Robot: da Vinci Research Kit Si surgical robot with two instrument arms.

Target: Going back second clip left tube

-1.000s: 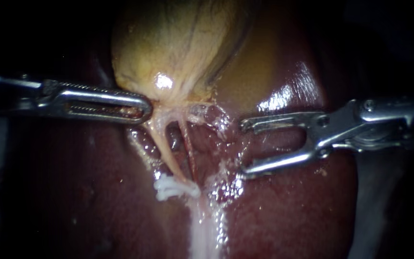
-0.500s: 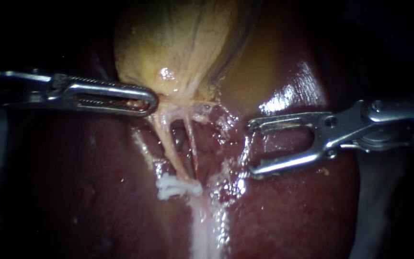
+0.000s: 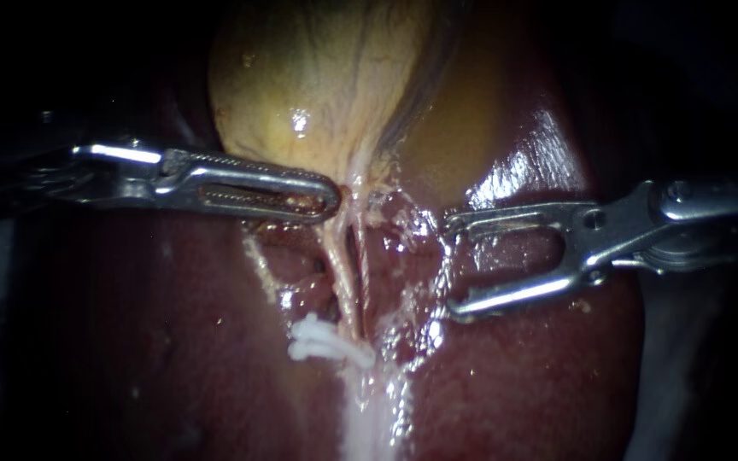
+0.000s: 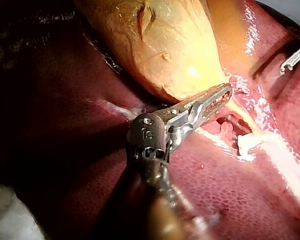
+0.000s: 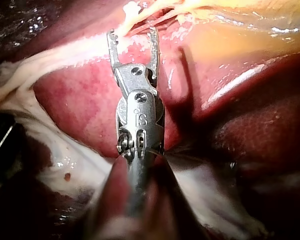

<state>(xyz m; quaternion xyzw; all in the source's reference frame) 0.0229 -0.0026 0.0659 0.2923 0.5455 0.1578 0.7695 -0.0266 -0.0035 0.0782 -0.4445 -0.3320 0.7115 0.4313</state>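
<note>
Dark-red glossy liver [image 3: 172,341] behind: L steel instrument [image 3: 333,198] clamped on yellow bulging gallbladder [image 3: 301,85]; R steel instrument [image 3: 451,267] agape, empty. Prob. retraction step; R open to right of white clip [image 3: 326,341].

Liver [image 3: 523,376], gallbladder [image 3: 301,77] glossy wet; right instrument [image 3: 453,267] polished metal.

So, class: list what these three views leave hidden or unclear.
Endoscope view: gallbladder top cut off by the upper edge.
Endoscope view: left tool shaft lost in darkness.
Endoscope view: white clip too small and blurred to tell which of the tubes it holds.
Right wrist view: right tool shaft blurred near the camera.
</note>
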